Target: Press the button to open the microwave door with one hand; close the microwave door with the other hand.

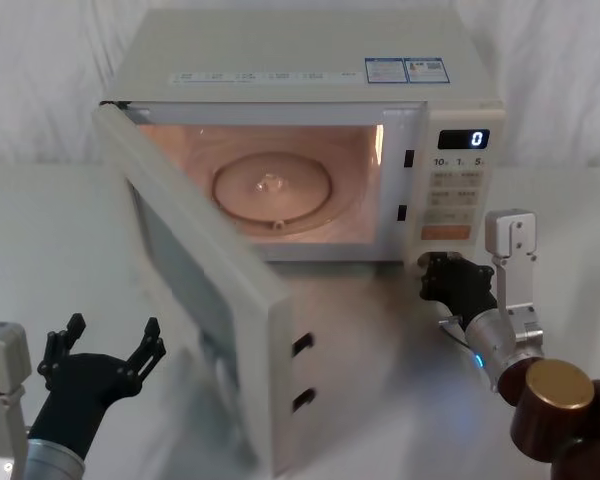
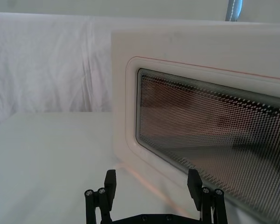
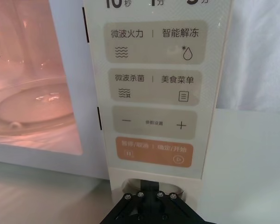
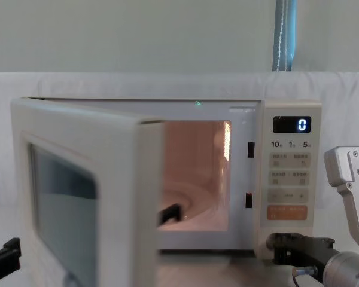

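The microwave door (image 1: pixel 195 260) stands swung wide open to the left, its mesh window (image 2: pixel 200 116) facing my left gripper. My left gripper (image 1: pixel 113 328) hovers open at the lower left, outside the door, a short gap from its outer face (image 4: pixel 78 197). My right gripper (image 1: pixel 435 275) is shut, its tip against the wide cream button (image 3: pixel 154 184) at the bottom of the control panel. The right gripper (image 3: pixel 148 195) hides the button's lower part. The cavity is lit, with the glass turntable (image 1: pixel 272 188) visible.
The microwave (image 1: pixel 300 60) sits on a white cloth-covered table (image 1: pixel 60 230) against a white draped backdrop. The display (image 4: pixel 292 124) reads 0. An orange key (image 3: pixel 154 151) sits just above the button. The open door takes up the space in front of the oven's left half.
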